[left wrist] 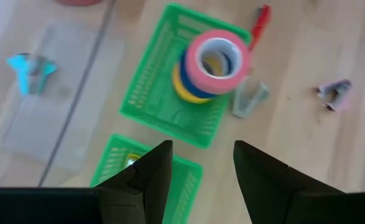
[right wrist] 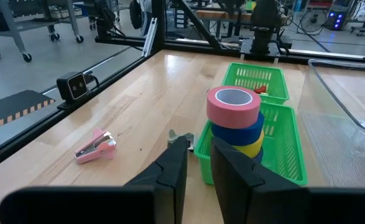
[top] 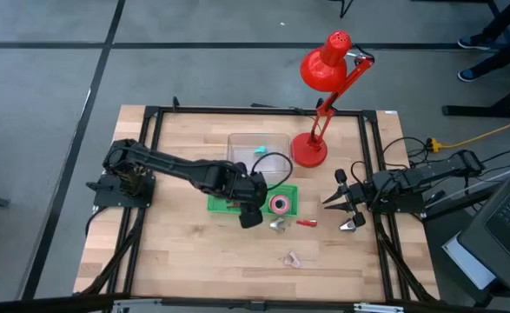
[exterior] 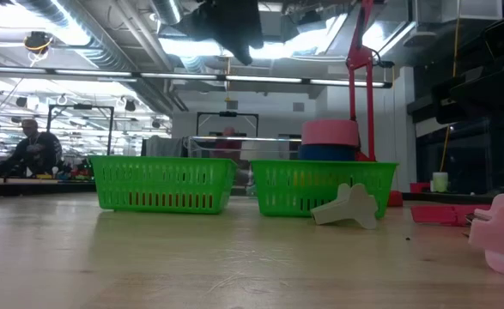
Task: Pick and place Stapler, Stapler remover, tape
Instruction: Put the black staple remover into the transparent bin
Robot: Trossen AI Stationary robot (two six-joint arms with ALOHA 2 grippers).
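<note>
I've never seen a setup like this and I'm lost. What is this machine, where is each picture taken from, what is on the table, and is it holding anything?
It is a robot with two dark arms at a wooden table. One picture looks straight down, one looks level across the tabletop, and two come from cameras on the arms' wrists. The left hand hangs open above two green baskets, holding nothing. One basket carries a stack of tape rolls, pink on top. The right hand waits at the table's right side, also holding nothing, its fingers close together. A pink stapler remover, a grey one, a red lamp and a clear tray are also there.
</note>
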